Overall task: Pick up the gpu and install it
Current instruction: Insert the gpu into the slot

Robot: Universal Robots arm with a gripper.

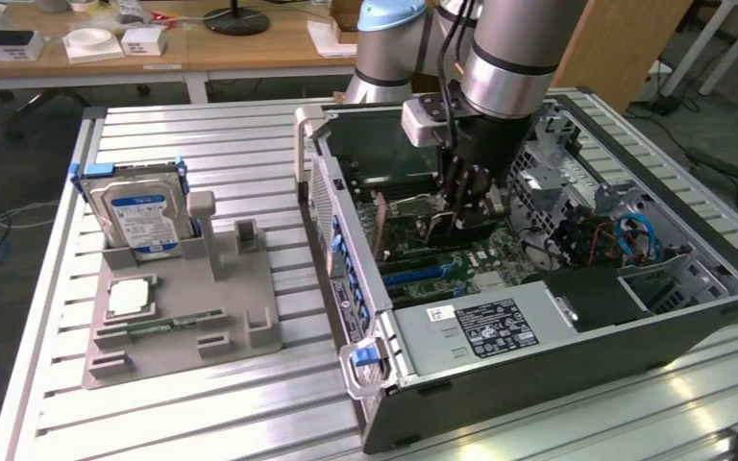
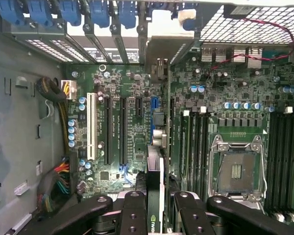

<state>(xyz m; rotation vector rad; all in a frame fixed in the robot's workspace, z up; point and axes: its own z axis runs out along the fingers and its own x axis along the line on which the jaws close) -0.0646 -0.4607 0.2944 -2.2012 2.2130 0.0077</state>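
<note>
Holding one gpu edge-on, one gripper hangs over one motherboard.

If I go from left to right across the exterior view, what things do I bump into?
hard drive → small post on the gray stand → blue-and-white handle on the computer case → end effector gripping the gpu → blue cables

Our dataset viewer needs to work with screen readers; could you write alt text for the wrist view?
The gripper holds the gpu edge-on above a green motherboard inside an open computer case. An empty CPU socket sits to one side; blue clips line the case's slot openings.
</note>
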